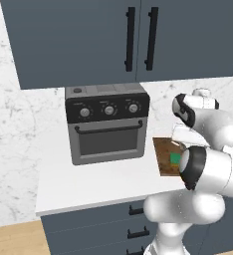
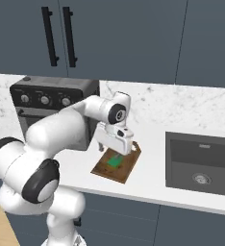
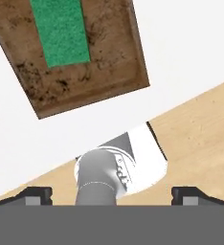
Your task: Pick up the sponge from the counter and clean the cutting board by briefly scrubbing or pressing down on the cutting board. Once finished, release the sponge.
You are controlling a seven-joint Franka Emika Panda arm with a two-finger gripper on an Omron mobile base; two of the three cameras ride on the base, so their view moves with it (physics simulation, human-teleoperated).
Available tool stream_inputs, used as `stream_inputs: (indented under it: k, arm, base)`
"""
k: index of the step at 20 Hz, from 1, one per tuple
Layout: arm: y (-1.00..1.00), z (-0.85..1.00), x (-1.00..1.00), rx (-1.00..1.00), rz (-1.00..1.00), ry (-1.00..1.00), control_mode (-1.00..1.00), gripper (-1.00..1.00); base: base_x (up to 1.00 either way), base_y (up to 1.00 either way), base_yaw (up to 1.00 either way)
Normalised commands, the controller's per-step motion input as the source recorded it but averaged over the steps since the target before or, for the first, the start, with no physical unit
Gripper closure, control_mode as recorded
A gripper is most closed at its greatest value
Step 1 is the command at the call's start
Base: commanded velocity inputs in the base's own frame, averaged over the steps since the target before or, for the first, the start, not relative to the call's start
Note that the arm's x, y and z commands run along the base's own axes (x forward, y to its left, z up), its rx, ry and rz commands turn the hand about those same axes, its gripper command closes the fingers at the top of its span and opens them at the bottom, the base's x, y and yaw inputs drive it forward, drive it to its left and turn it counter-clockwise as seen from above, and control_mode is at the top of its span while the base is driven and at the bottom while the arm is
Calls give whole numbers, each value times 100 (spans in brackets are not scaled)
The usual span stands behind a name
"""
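The green sponge [image 3: 61, 31] lies flat on the brown wooden cutting board [image 3: 104, 67], which rests on the white counter [image 3: 190, 38]. My gripper [image 3: 112, 195] is open, with its two dark fingertips [image 3: 35, 194] spread wide and nothing between them. From the right, the gripper [image 2: 113, 151] hovers just above the sponge [image 2: 115, 162] and the cutting board [image 2: 126, 169], apart from both. From the left, my forearm covers part of the cutting board [image 1: 164, 154], and the sponge [image 1: 175, 159] shows beside it.
A grey toaster oven [image 1: 107, 124] stands on the counter [image 1: 103, 182] left of the board. A dark sink basin [image 2: 201, 163] lies to the right. Dark upper cabinets [image 2: 114, 33] hang above. The counter's front edge and wooden floor [image 3: 205, 134] are close to the board.
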Motion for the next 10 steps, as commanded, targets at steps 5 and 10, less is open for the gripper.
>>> stream_inputs:
  k: [5, 10]
  arm:
    - [0, 0, -100, 9, 0, -1, -100, -100]
    - [0, 0, -100, 7, 0, -6, -100, -100]
  base:
    - [0, 0, 0]
    - [0, 0, 0]
